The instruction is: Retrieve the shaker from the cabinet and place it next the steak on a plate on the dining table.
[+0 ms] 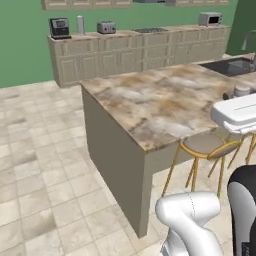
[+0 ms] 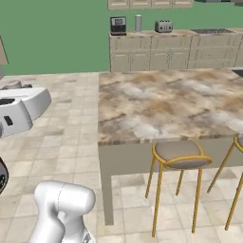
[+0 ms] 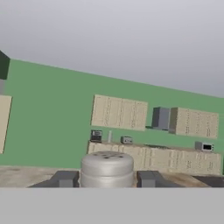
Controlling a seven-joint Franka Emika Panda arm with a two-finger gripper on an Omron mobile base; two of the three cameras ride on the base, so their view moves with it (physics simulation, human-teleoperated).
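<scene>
My gripper [image 3: 107,180] is shut on the shaker [image 3: 107,168]. In the hand view its grey rounded cap with small holes sits between the two dark fingertips [image 3: 64,178]. In the left base view the white hand reaches in from the right edge over the dining table [image 1: 160,100], and a small grey shape that looks like the shaker [image 1: 242,91] sits at its tip. The marbled table top [image 2: 166,104] is bare where I see it. The steak and the plate are out of view.
A black sink [image 1: 230,66] and faucet [image 1: 248,40] are set in the table's far right end. Gold-legged stools [image 1: 207,147] [image 2: 180,154] stand at the near edge. Along the green back wall run beige drawer units [image 1: 140,52] with a toaster [image 1: 106,27], a canister [image 1: 80,24] and a microwave [image 1: 210,19].
</scene>
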